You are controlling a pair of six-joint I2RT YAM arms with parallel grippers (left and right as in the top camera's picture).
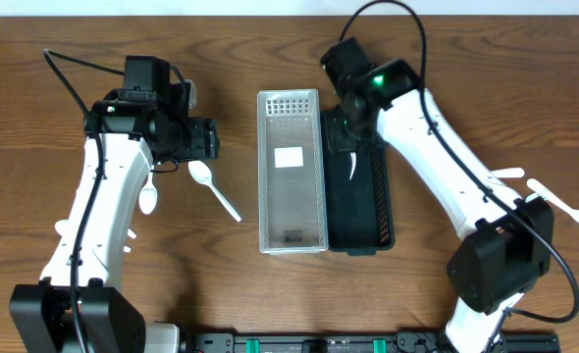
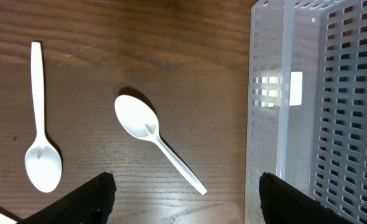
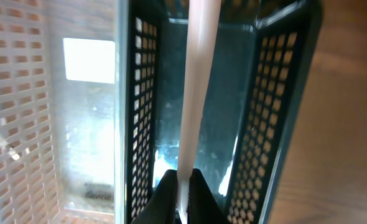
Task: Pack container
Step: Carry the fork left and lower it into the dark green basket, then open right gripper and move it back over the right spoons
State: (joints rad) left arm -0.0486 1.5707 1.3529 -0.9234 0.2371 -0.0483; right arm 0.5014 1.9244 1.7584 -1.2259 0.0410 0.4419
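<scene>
While the right gripper (image 3: 182, 186) pinches a white utensil (image 3: 199, 62) over the narrow black bin (image 3: 277, 93) (clear bin (image 3: 22, 93) hard alongside), the left gripper (image 2: 186, 199) hangs wide above a spoon (image 2: 147, 134).

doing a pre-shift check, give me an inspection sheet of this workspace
surface: wooden table
job's things: clear basket, no cutlery inside, beside black basket; two white spoons on its left; white fork and white cutlery piece far right
clutter: nothing seen
grippers: left gripper open above the spoons; right gripper shut on white plastic utensil over black basket
cables: black cable loops from each arm
surroundings: nothing seen
</scene>
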